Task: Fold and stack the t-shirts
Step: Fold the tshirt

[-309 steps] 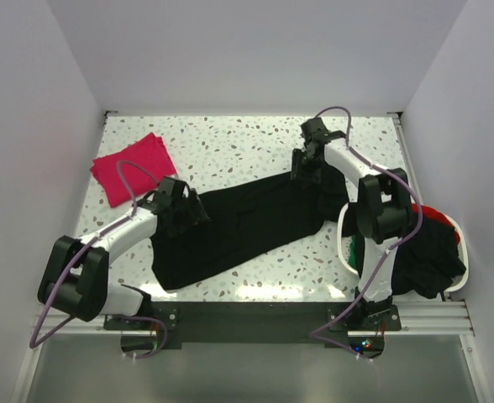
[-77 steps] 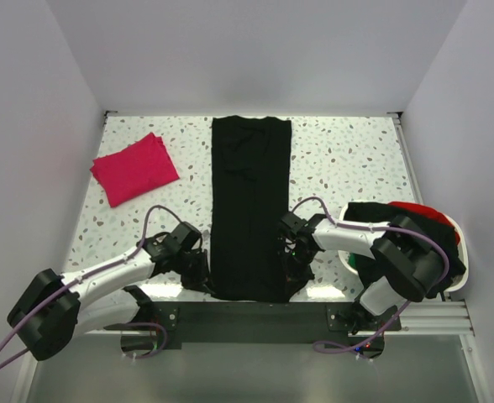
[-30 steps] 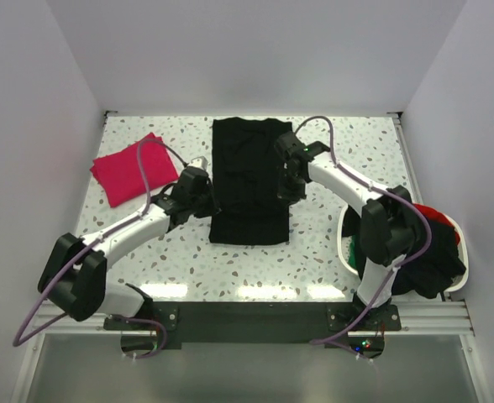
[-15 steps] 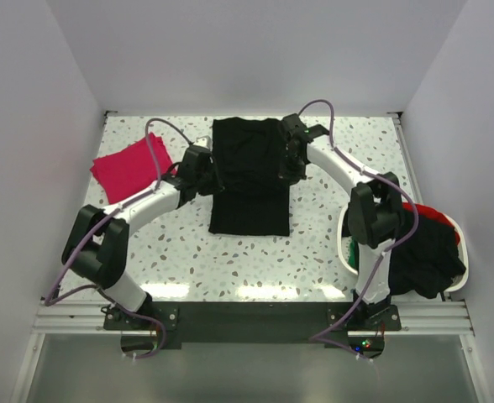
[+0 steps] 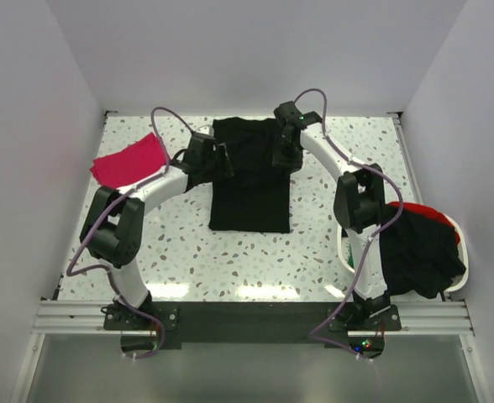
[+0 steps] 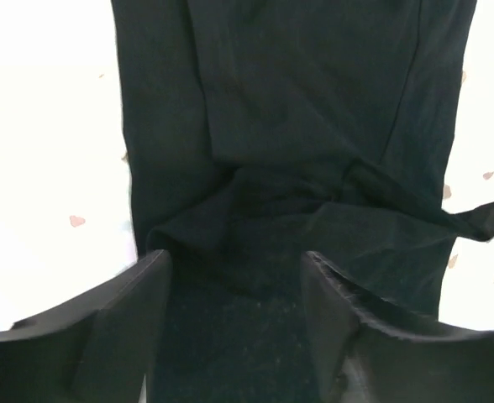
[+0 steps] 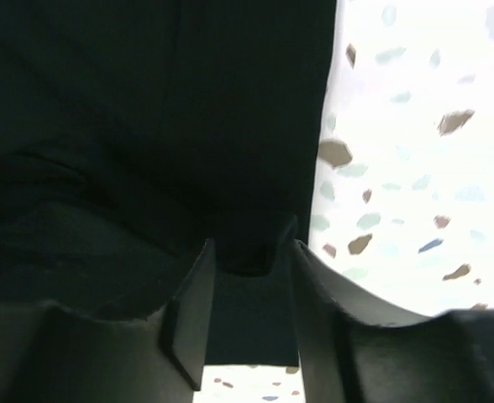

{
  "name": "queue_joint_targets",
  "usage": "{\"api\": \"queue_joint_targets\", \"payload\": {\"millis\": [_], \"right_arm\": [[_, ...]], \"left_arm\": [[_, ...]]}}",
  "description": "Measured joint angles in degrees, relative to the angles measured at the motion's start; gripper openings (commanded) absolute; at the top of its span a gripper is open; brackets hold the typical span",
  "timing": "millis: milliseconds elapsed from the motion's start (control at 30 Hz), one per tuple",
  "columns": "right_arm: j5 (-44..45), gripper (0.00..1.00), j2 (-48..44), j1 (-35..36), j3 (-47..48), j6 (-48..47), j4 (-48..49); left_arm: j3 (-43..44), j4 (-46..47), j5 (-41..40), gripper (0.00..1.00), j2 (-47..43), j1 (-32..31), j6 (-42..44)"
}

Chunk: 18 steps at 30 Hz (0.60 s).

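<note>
A large black t-shirt (image 5: 250,189) lies partly folded at the table's middle back, its doubled part towards the near edge. My left gripper (image 5: 223,159) sits at the shirt's left edge. In the left wrist view the gripper (image 6: 234,269) has its jaws wide apart over rumpled black cloth (image 6: 297,126). My right gripper (image 5: 285,156) sits at the shirt's right edge. In the right wrist view the gripper (image 7: 249,252) is open, with a small hump of black cloth (image 7: 146,126) at its tips. A magenta-pink folded t-shirt (image 5: 128,161) lies at the far left, partly behind the left arm.
A white basket (image 5: 344,243) at the right edge holds black cloth (image 5: 423,252) and red cloth (image 5: 423,210). White walls close in the speckled table (image 5: 247,269) on three sides. The arm bases stand on the near rail.
The shirt was spread out long, then both grippers carried its near hem partway to the far end, folding it over. In the last half second both moved a little farther back.
</note>
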Motion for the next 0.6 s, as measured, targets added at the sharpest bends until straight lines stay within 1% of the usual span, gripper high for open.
{"api": "queue_joint_targets", "payload": {"millis": [33,100,167,233,333,467,600], "right_arm": [[0.1,0.54,0.6,-0.2,1.6,-0.4,-0.3],[0.2,0.57,1.1,-0.5,4.5,-0.9,-1.2],[0.3,0.59,0.5,-0.7,5.7,-1.6,-1.0],[0.2,0.59,-1.0,-0.9,4.7,-2.3,-0.6],[-0.6,0.59,-5.6,-0.9,-1.7,-3.1,0.3],[-3.3,0.58,-15.2,-0.9,-15.8,-3.5,2.8],[-7.8,0.57,-24.1,-0.9,-30.2,-3.0,6.3]], "left_arm": [[0.5,-0.1,-0.7,0.77,0.0,0.1,0.0],[0.9,0.0,-1.8,0.79,-0.6,0.1,-0.2],[0.5,-0.1,-2.6,0.80,-1.8,0.2,-0.2],[-1.6,0.2,-2.9,0.80,-4.4,0.2,-0.2],[-6.1,0.5,-2.7,0.80,-9.6,0.2,-0.2],[-12.0,1.3,-1.4,0.79,-14.2,0.2,-0.2],[-17.8,1.1,0.5,0.79,-16.6,0.2,-0.3]]}}
